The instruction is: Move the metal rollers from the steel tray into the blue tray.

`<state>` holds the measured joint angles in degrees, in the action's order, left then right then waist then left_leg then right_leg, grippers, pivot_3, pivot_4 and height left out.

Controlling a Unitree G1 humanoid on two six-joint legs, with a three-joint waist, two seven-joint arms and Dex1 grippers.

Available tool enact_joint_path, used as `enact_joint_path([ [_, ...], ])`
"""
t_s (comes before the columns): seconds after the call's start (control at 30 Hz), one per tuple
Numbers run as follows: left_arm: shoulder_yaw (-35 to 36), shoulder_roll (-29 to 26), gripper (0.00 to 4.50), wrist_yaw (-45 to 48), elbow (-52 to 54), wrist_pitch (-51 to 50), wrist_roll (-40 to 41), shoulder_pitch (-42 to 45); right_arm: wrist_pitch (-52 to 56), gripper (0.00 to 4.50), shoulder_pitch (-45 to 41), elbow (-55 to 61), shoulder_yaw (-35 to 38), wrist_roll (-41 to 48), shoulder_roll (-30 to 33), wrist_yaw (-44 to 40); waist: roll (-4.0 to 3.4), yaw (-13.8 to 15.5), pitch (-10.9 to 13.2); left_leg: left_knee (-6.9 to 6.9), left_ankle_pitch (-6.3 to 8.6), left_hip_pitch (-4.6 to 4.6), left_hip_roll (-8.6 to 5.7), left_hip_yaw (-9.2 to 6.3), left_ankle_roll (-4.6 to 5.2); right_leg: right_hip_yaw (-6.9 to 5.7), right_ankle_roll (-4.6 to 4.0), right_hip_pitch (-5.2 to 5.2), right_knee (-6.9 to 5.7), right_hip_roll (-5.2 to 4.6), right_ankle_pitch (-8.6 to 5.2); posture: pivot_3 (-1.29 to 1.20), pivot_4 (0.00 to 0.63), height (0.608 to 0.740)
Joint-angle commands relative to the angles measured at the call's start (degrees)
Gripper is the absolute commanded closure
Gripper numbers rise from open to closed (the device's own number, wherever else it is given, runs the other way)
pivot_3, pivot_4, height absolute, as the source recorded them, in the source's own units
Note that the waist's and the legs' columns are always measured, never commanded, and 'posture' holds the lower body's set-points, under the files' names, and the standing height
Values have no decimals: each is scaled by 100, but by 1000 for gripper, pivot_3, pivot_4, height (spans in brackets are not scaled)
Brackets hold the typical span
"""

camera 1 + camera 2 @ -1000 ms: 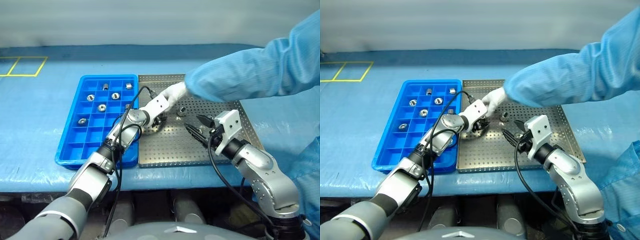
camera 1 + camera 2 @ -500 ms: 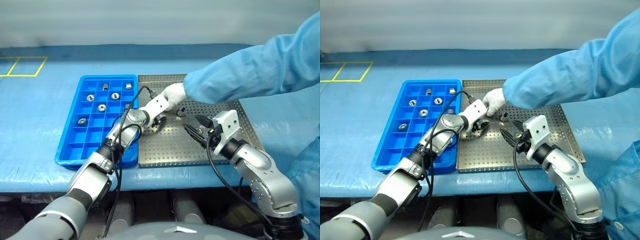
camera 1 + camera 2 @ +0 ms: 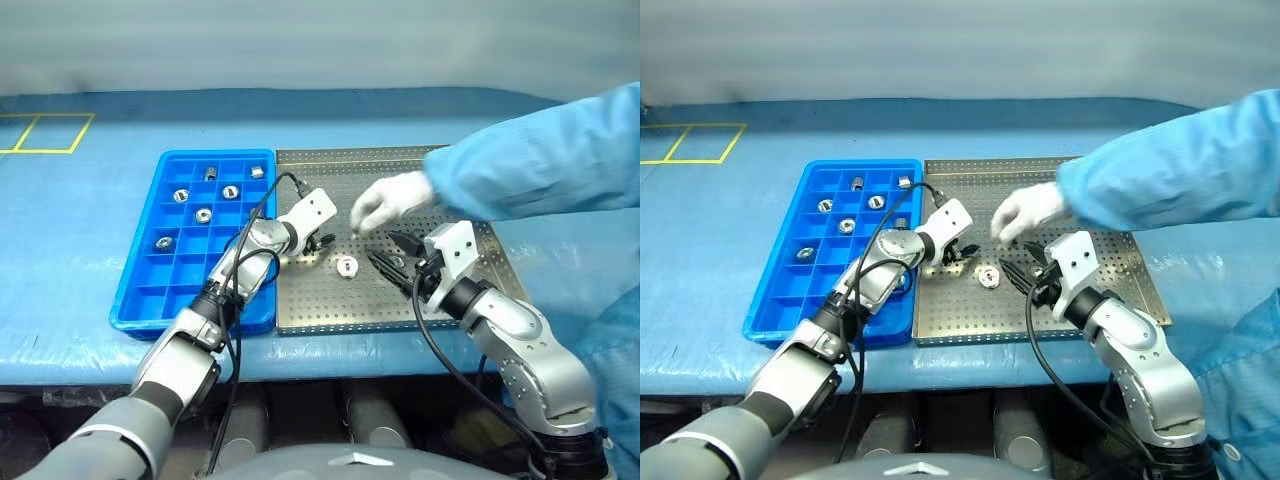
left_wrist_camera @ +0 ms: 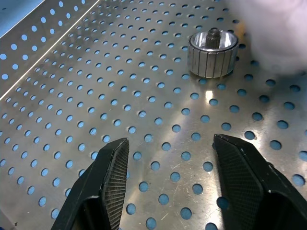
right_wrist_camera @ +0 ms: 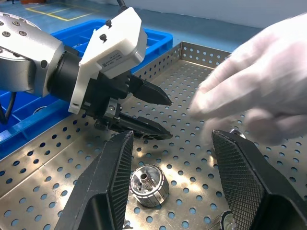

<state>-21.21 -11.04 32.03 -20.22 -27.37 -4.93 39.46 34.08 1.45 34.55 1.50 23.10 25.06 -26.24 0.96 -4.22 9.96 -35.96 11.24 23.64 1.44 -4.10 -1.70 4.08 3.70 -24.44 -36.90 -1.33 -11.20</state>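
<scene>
On the perforated steel tray (image 3: 340,305), one metal roller (image 3: 347,265) stands on end between my two grippers. My left gripper (image 3: 321,243) hovers low over the tray just left of it, open and empty; its wrist view has the roller (image 4: 212,52) ahead of the spread fingers (image 4: 112,177). From the right, my right gripper (image 3: 384,250) points at the roller (image 5: 148,184), also open and empty. The blue tray (image 3: 140,300) lies left of the steel tray, with several rollers (image 3: 203,214) in its far compartments.
A person's white-gloved hand (image 3: 390,200) on a light blue sleeve (image 3: 540,170) hangs over the steel tray just beyond my right gripper. A second roller (image 5: 225,221) lies near my right fingers. Blue table covering surrounds both trays, with yellow tape lines (image 3: 40,130) at far left.
The gloved hand has pulled back to the right, away from my left gripper. A roller now stands in the open between the two grippers. Neither arm has moved.
</scene>
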Motion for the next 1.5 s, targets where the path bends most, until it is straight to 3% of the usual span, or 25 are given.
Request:
enact_joint_path([
  [0.03,227,-55,1451,133,546,57,173,-132,-53,1746,37,222,123,73,48,-6,0,17,0,0,0,0,0,0,0,0,0,0,0,0,0,-36,150,740],
  [0.23,244,-282,1451,1183,1637,172,895,-650,-40,1746,76,213,181,106,111,-46,0,45,0,-2,0,2,-1,2,0,2,0,1,2,-2,0,-27,150,740],
  [0.43,174,-254,1451,1533,1824,198,1135,-798,-48,1746,28,153,118,91,119,-25,-2,54,-1,-10,-1,0,-1,3,1,2,0,5,0,-2,0,-29,150,740],
  [0.9,-337,-12,1451,1227,1037,418,502,-668,-57,1746,119,223,117,64,113,20,-2,38,-1,-13,-1,-1,-2,2,1,3,1,8,1,-1,1,-52,150,740],
  [1.2,-255,216,1451,1184,729,364,492,-667,-63,1746,114,226,104,58,103,37,-2,36,-1,-13,-1,-1,-2,2,1,3,1,7,1,-1,1,-51,150,740],
  [1.3,-273,190,2011,1118,654,301,403,-614,-70,1746,102,221,111,56,91,57,-2,31,-2,-13,-1,-1,-2,2,1,3,1,7,0,-1,1,-50,150,740],
  [1.4,-274,160,2864,1109,650,270,391,-594,-84,1746,89,210,129,53,80,85,-3,33,-2,-13,-1,-1,-2,2,1,3,1,8,0,-1,1,-50,150,740],
  [1.5,-243,168,2864,1101,658,269,370,-587,-96,1746,79,195,124,45,72,97,-3,33,-2,-13,-1,-1,-2,2,1,3,1,8,2,-1,1,-50,150,740],
])
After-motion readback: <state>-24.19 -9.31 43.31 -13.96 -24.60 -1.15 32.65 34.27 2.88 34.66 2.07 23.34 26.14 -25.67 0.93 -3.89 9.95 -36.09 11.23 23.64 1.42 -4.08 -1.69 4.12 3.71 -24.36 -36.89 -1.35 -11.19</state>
